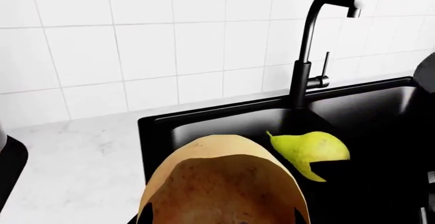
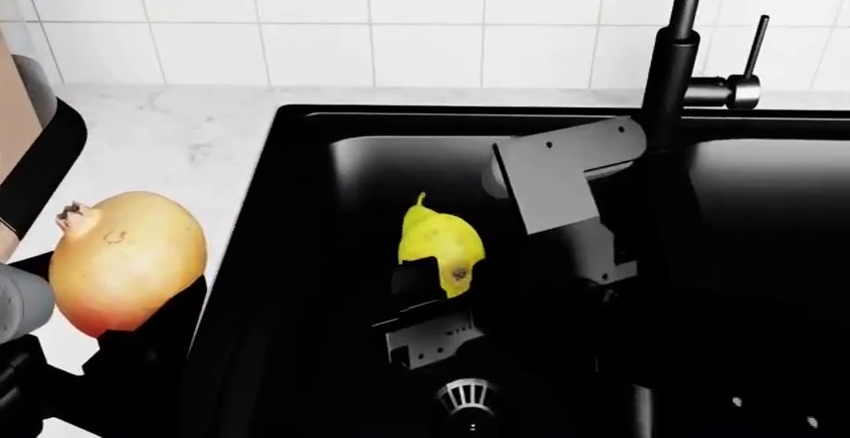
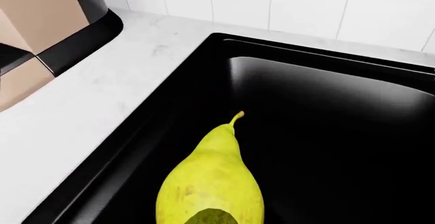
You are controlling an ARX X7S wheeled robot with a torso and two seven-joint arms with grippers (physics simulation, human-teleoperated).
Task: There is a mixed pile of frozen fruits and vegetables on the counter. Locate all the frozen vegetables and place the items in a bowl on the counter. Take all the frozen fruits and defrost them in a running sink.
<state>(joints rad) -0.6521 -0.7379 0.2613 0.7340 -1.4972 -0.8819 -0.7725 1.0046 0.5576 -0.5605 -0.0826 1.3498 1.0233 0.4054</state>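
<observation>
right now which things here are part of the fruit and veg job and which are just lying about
Part of the job:
- pear, held by the right tool over the sink
- round tan-to-red fruit, held by the left tool
- faucet
- counter

Just lying about:
- brown box
- tiled wall

Faucet [image 2: 678, 70] spout and pear [image 3: 212, 183] base, both cut off.

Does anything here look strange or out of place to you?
Nothing looks spilled or broken. The odd sight is fruit in a sink: a pear held over the basin by the right gripper, and a round tan-red fruit held beside it by the left gripper.
</observation>
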